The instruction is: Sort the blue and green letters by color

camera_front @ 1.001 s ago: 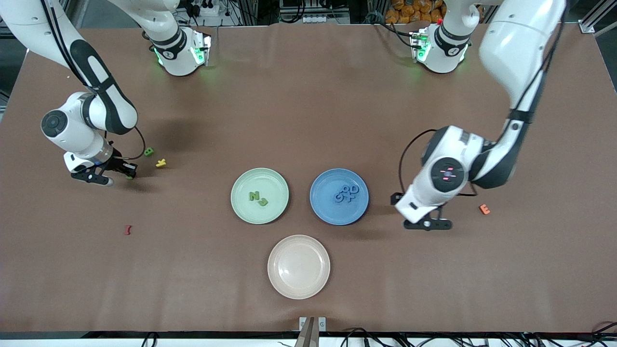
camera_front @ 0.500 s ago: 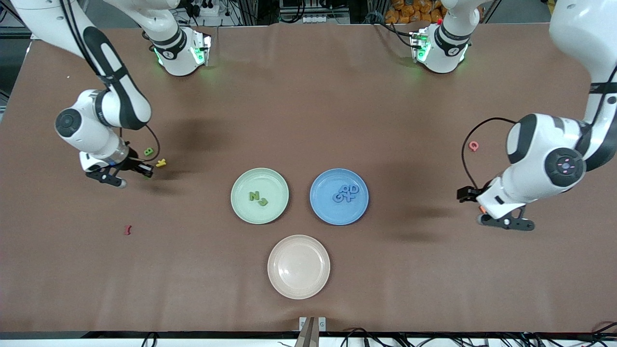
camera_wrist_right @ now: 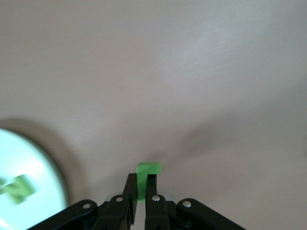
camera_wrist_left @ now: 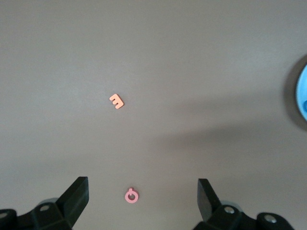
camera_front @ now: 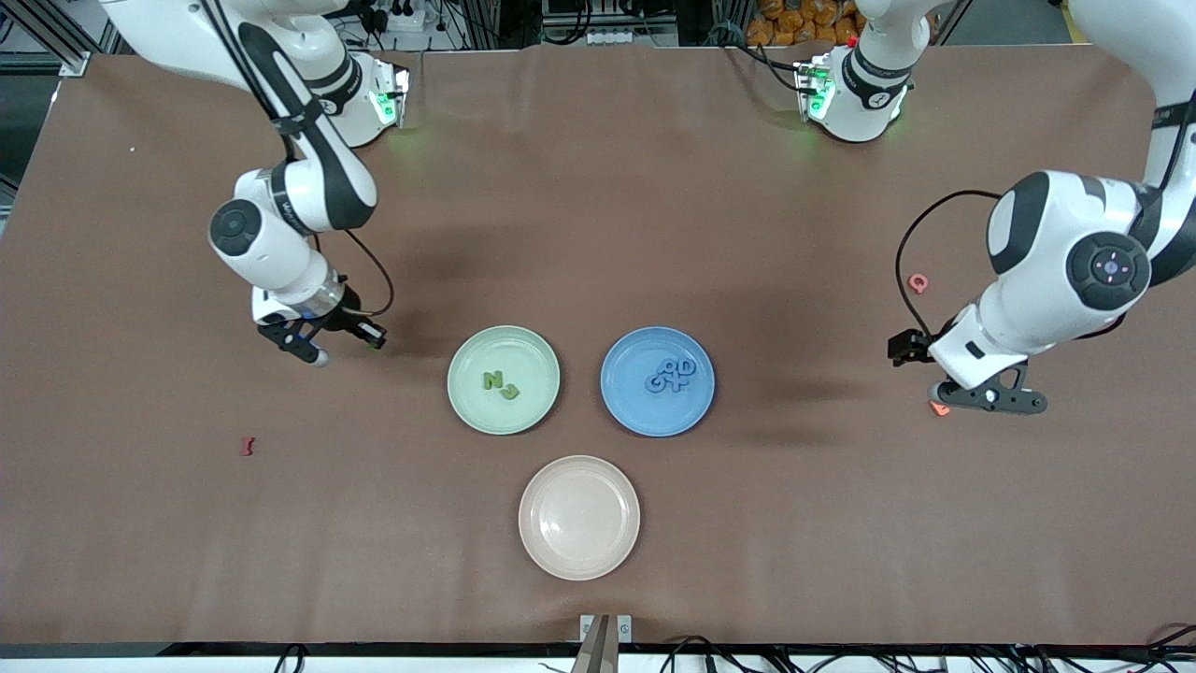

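My right gripper [camera_front: 372, 336] is shut on a small green letter [camera_front: 378, 343], which pokes out past the fingertips in the right wrist view [camera_wrist_right: 146, 176]. It hangs over bare table beside the green plate [camera_front: 467, 355], toward the right arm's end. On that plate lie a green N [camera_front: 492, 379] and a hooked green letter [camera_front: 510, 393]. The blue plate [camera_front: 635, 411] holds a cluster of blue letters [camera_front: 673, 374]. My left gripper [camera_front: 986, 400] stands open and empty over the table at the left arm's end.
An orange E [camera_front: 937, 408] lies under the left gripper, with a pink Q [camera_front: 919, 282] farther from the front camera. A pale pink plate [camera_front: 579, 561] sits nearest the front camera. A dark red letter [camera_front: 247, 446] lies toward the right arm's end.
The right arm has carried the green letter from its end of the table toward the green plate. The left arm has swung away from the blue plate to over the orange E.
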You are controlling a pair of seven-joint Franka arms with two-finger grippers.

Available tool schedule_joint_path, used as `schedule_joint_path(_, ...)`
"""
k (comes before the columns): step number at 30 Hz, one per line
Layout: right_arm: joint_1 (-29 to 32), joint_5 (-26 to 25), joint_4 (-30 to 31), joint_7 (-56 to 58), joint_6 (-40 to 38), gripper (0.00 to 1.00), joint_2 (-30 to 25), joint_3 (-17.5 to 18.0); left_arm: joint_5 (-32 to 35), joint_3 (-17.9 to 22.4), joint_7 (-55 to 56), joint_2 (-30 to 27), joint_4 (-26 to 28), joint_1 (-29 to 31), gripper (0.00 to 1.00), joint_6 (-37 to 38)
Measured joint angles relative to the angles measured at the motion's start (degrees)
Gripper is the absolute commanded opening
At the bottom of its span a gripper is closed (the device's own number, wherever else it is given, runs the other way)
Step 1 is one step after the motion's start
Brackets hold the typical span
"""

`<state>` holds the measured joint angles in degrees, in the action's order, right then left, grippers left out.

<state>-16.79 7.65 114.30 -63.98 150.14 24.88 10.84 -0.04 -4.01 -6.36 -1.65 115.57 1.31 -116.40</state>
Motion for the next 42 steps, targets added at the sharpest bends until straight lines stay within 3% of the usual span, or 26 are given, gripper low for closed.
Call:
schedule_joint_path(7,-1.2,0.0,-4.3,-1.0,0.1,0.00,5.8,-0.7,-2.3,2.2,5.7,-1.2,-2.6,-2.8,1.00,-0.4)
schedule_joint_path(8,-1.4,0.0,-4.7,-1.0,0.2,0.04,6.6,-0.8,-2.7,2.2,6.6,-1.2,-3.4,-2.9,1.00,-0.4)
schedule_joint_path(14,-2.0,-0.1,-6.2,-1.0,0.4,0.68,8.7,-1.1,-3.0,2.3,8.0,-1.3,-9.0,-3.8,1.00,3.2)
schedule_joint_path(18,-2.0,-0.1,-6.7,-1.0,0.4,0.77,8.7,-1.1,-3.0,2.4,8.0,-1.3,-13.4,-4.1,1.00,9.3)
schedule_joint_path(27,-2.0,-0.4,-7.3,-1.0,0.3,0.77,8.5,-1.3,-0.7,2.7,7.4,-1.3,-20.2,-4.1,1.00,18.5)
schedule_joint_path(42,-1.4,-2.6,-6.8,-0.6,-1.0,0.73,7.6,-1.9,-0.4,3.1,4.8,-1.2,-21.0,-4.0,1.00,21.4)
